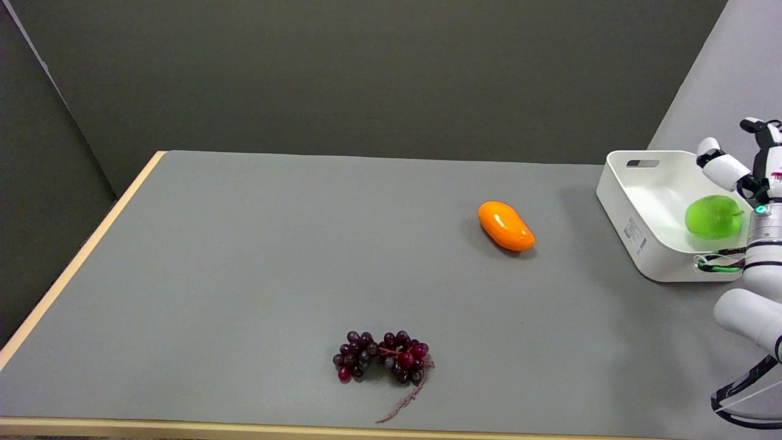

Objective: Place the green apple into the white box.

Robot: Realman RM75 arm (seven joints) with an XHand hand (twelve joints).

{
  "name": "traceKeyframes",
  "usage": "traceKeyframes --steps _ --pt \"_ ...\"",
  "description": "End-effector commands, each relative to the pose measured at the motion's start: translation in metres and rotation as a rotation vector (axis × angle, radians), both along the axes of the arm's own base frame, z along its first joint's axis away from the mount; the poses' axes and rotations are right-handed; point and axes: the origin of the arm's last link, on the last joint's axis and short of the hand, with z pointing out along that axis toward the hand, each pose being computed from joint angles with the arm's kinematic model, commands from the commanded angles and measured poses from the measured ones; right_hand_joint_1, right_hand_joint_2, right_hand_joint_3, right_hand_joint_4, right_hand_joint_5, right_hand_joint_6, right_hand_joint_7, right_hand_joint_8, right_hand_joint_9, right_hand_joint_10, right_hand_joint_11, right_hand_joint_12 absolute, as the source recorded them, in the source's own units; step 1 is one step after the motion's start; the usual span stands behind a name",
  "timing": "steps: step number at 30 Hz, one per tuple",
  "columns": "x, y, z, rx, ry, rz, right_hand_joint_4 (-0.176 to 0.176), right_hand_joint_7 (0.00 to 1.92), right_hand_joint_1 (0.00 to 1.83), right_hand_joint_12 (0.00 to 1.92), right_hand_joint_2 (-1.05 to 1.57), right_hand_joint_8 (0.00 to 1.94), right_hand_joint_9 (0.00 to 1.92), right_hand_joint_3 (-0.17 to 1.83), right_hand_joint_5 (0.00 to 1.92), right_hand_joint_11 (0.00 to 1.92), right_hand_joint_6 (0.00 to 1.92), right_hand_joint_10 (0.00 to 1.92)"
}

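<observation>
Apple (pixel 712 216) lies inside the box (pixel 641 235), just below and beside the robot hand (pixel 742 160), whose fingers are spread apart, holding nothing.

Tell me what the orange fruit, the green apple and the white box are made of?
The orange fruit looks like glossy plastic: bright highlights run along its smooth skin. The green apple, lying in the box, seems plastic too, slightly see-through and very even in colour, though real fruit cannot be ruled out. The white box looks like smooth moulded plastic, with rounded corners and a cut-out handle.
</observation>
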Motion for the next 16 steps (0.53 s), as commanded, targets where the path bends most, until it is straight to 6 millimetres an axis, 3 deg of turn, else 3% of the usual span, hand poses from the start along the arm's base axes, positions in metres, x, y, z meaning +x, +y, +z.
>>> traceKeyframes --steps 1,4,6,8,13,16 --pt "-0.006 -0.01 -0.019 0.134 -0.091 0.061 0.035 0.05 0.4 0.67 0.64 0.2 0.0 0.94 0.16 0.0 0.46 0.24" --pt "0.01 -0.014 -0.032 0.195 -0.046 0.135 0.032 0.06 0.59 0.52 0.6 0.1 0.01 0.97 0.13 0.0 0.49 0.1" --pt "0.031 -0.017 -0.042 0.239 0.003 0.218 0.034 0.0 0.41 0.48 0.67 0.2 0.0 0.87 0.16 0.0 0.41 0.11" --pt "0.053 -0.018 -0.055 0.288 0.068 0.297 0.034 0.0 0.4 0.42 0.67 0.19 0.0 0.88 0.16 0.0 0.41 0.1" --pt "0.112 -0.027 -0.113 0.484 0.243 0.441 0.025 0.05 0.41 0.48 0.66 0.22 0.0 0.93 0.17 0.0 0.45 0.19" --pt "0.126 -0.029 -0.15 0.57 0.319 0.457 0.015 0.08 0.4 0.57 0.64 0.29 0.0 0.93 0.18 0.0 0.46 0.29"
